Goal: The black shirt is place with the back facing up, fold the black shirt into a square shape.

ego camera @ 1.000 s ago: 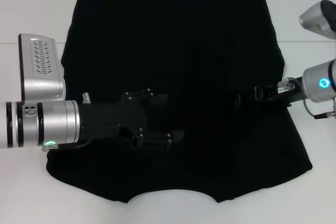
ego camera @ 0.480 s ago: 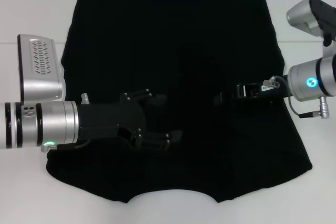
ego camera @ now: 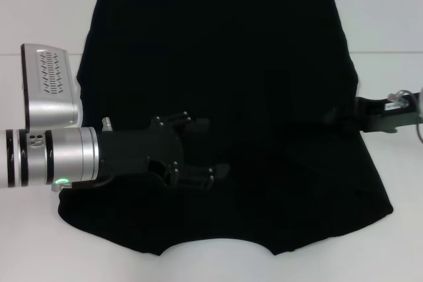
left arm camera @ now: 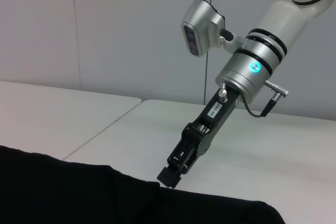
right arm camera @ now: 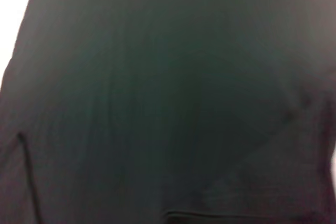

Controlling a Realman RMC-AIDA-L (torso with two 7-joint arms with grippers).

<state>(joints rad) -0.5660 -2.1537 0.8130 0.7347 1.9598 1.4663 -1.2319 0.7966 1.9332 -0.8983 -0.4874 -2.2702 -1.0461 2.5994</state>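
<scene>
My left gripper [ego camera: 198, 153], fingers spread, over the soft plain black fabric shirt [ego camera: 231, 51] | my right gripper [left arm camera: 170, 174] at shirt's right edge, grip unreadable | white table [ego camera: 39, 4]

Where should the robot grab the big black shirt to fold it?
Probably at its side edge. The black shirt lies flat on the white table, so only an edge offers something to pinch. The right pincer sits by the right edge, coming from that side.
</scene>
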